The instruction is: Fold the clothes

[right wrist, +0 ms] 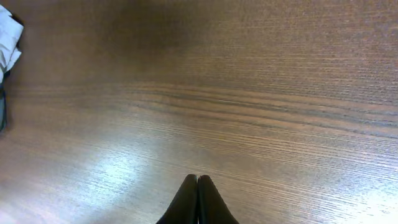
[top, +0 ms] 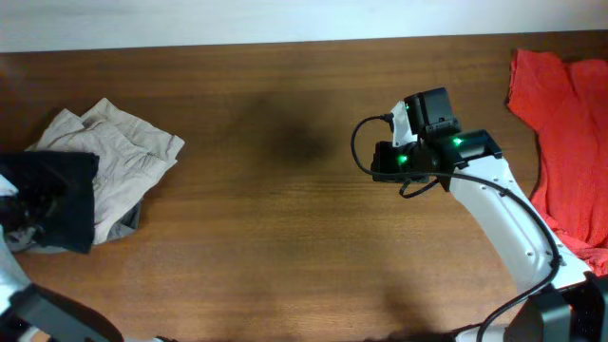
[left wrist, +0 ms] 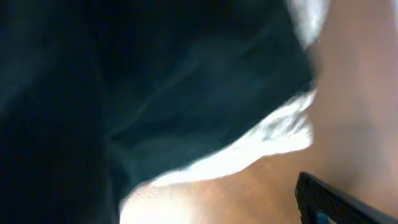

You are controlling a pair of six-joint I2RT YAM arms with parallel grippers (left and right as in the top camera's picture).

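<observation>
Left wrist view is a blur of the black T-shirt [left wrist: 155,81] over pale cloth [left wrist: 249,149], with only a dark corner of the left gripper [left wrist: 329,199] at 5 o'clock, so I cannot tell how its jaws stand. Overhead, the T-shirt lies folded on beige trousers [top: 123,157] at the table's [top: 285,247] 9 o'clock edge, partly cut off, and a red garment [top: 570,133] runs off the 3 o'clock edge. Wide tabletop lies between them, under the right gripper [right wrist: 197,186], whose fingertips are pressed together on nothing.
</observation>
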